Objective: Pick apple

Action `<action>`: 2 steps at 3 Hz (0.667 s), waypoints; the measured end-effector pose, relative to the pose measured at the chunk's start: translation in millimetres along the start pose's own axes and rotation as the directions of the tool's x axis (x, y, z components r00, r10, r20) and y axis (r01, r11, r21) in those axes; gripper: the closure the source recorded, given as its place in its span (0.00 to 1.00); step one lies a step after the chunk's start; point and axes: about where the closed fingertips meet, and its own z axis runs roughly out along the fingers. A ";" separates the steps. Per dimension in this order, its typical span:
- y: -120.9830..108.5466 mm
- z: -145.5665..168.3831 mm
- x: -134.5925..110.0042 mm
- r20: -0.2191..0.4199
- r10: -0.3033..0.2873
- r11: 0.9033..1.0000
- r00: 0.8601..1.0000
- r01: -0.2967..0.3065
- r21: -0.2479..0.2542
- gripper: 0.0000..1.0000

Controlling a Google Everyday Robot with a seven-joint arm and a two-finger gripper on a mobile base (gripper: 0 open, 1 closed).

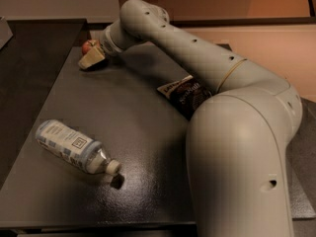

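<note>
The end effector (91,58) sits low at the far left corner of the bench (128,117), right up against the apple (88,45), which rests by the far edge just behind it; whether it is grasping the apple or released cannot be told. The arm (197,58) reaches across the bench from the near right corner. A plastic bottle (74,147) lies on its side near the left edge, and a dark chip bag (183,92) lies towards the right edge, partly under the arm.
</note>
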 end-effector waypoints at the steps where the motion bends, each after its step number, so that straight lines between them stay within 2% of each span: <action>1: -1.5 0.0 -4.9 0.005 -0.002 1.000 1.000 0.002 -0.004 0.41; 2: -1.7 -4.4 -8.1 0.013 -0.007 1.000 1.000 0.007 -0.010 0.64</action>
